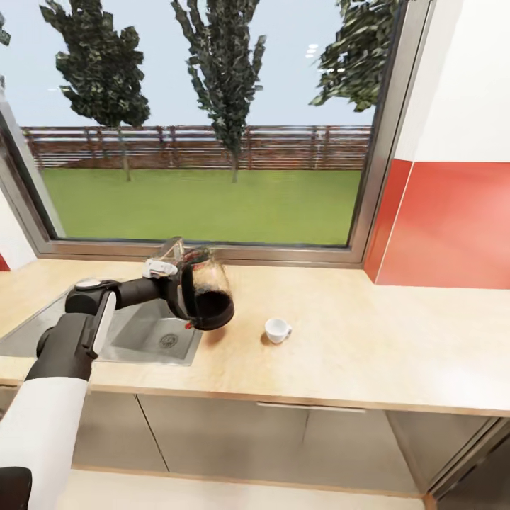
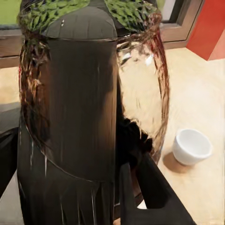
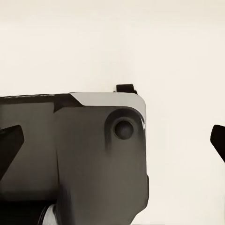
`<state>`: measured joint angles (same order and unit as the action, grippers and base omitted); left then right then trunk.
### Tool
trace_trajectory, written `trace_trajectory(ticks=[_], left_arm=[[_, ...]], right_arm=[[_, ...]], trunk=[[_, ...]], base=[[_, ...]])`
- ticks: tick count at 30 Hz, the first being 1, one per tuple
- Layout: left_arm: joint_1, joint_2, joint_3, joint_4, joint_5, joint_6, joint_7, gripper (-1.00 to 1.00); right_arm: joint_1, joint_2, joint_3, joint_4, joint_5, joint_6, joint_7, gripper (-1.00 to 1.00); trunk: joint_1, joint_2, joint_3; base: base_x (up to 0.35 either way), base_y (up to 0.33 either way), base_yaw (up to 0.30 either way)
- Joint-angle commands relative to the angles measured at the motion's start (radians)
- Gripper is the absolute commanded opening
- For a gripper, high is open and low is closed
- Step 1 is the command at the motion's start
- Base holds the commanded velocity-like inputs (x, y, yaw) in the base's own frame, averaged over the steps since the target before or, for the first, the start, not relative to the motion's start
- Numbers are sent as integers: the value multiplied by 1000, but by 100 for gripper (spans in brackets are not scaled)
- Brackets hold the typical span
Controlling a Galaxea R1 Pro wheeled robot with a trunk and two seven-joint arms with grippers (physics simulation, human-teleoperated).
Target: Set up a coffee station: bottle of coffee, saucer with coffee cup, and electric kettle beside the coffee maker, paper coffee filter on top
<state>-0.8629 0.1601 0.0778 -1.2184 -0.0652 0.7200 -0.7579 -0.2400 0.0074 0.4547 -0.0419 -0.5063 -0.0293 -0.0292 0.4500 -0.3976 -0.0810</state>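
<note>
Left fingers (image 1: 185,296): closed on the black loop handle of the electric kettle (image 1: 205,294); the left arm (image 1: 85,326) reaches across the sink toward it, and a dark finger (image 2: 154,192) shows beside the kettle's body in the left wrist view.
Right fingers (image 3: 112,140): dark tips show at both edges of the right wrist view, standing wide apart with nothing between them; behind them a grey rounded body and a pale blank surface.
Electric kettle: held up above the table (image 1: 397,340), tilted, at the sink's right edge; clear glass upper part, dark lower part, a small red spot low on it. Close up in the left wrist view (image 2: 89,117) its glass mirrors green leaves and wood tones.
Coffee cup (image 1: 277,329): small, white, standing upright on the table just to the right of the kettle, apart from it; also seen past the kettle in the left wrist view (image 2: 191,146).
Table: long light-wood top running under the window, grey cabinet fronts (image 1: 269,439) below.
Sink (image 1: 152,340): steel basin with a round drain, set into the table under the left arm.
Window (image 1: 205,120): wide, grey-framed, with grass, a wooden fence and trees outside.
Wall (image 1: 453,219): red band below, white above, right of the window.
</note>
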Motion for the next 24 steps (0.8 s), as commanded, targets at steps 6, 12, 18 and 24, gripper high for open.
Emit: trace_trajectory(ticks=[6, 12, 18, 24], left_arm=[[-3, 2, 2, -1, -2, 6, -8, -100], [-7, 3, 2, -1, -4, 6, -7, -100], [-5, 4, 2, -1, -5, 6, -5, -100], [-4, 5, 2, -1, -6, 6, -4, -100]], right_arm=[[-1, 0, 9, 0, -9, -3, -3, 100], [-1, 0, 9, 0, -9, -3, -3, 100], [-1, 0, 9, 0, -9, -3, -3, 100], [-1, 0, 9, 0, -9, -3, -3, 100]], trunk=[[0, -2, -2], [0, -2, 2], [0, -2, 7], [0, -2, 12]], base=[[-334, -5, 279], [-177, 0, 266], [-10, 0, 256], [0, 0, 255]])
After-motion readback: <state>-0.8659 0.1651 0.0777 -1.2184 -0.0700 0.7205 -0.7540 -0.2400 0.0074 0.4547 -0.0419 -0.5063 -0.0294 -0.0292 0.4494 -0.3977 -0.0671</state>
